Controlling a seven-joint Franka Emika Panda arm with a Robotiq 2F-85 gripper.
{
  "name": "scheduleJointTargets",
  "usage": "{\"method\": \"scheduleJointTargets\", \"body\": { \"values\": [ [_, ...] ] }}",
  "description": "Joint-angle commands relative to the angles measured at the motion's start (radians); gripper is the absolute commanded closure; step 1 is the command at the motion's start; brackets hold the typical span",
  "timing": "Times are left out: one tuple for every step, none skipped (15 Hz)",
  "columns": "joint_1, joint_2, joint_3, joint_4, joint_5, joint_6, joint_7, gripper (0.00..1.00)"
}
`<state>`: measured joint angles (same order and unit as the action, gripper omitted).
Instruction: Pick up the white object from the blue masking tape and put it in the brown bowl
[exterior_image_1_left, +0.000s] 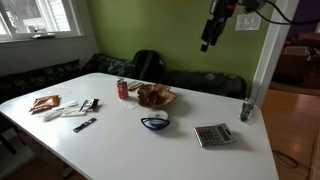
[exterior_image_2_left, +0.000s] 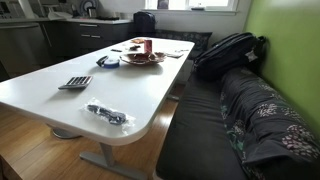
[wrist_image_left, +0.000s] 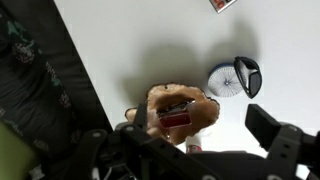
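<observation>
The blue masking tape (exterior_image_1_left: 154, 122) is a low blue-rimmed roll on the white table, with the white object (exterior_image_1_left: 154, 120) showing inside it. It also shows in an exterior view (exterior_image_2_left: 108, 62). In the wrist view a black looped thing sits against it. The brown bowl (exterior_image_1_left: 155, 96) stands just behind the tape and shows in the other views (exterior_image_2_left: 140, 57) (wrist_image_left: 200, 105). My gripper (exterior_image_1_left: 207, 40) hangs high above the table, beyond the bowl. Its fingers (wrist_image_left: 198, 130) are spread wide and hold nothing.
A red soda can (exterior_image_1_left: 123, 89) stands beside the bowl. A grey calculator (exterior_image_1_left: 212, 135) lies near the table's edge. Packets and papers (exterior_image_1_left: 60, 106) lie at the table's other end. A dark couch with a backpack (exterior_image_2_left: 228, 50) runs along the table.
</observation>
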<state>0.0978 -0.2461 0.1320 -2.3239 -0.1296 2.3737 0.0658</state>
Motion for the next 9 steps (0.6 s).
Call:
{"method": "scheduleJointTargets", "body": {
  "values": [
    [0.003, 0.124, 0.138, 0.239, -0.231, -0.218, 0.182, 0.00],
    [0.016, 0.167, 0.168, 0.305, -0.291, -0.290, 0.218, 0.00],
    [0.030, 0.202, 0.188, 0.357, -0.346, -0.356, 0.240, 0.00],
    [0.046, 0.237, 0.196, 0.417, -0.387, -0.428, 0.229, 0.00],
    [0.053, 0.136, 0.158, 0.295, -0.308, -0.326, 0.209, 0.00],
    [0.066, 0.160, 0.162, 0.329, -0.318, -0.347, 0.214, 0.00],
    [0.070, 0.165, 0.159, 0.333, -0.317, -0.346, 0.214, 0.00],
    [0.069, 0.164, 0.155, 0.330, -0.317, -0.345, 0.214, 0.00],
    [0.068, 0.161, 0.151, 0.328, -0.317, -0.345, 0.213, 0.00]
  ]
}}
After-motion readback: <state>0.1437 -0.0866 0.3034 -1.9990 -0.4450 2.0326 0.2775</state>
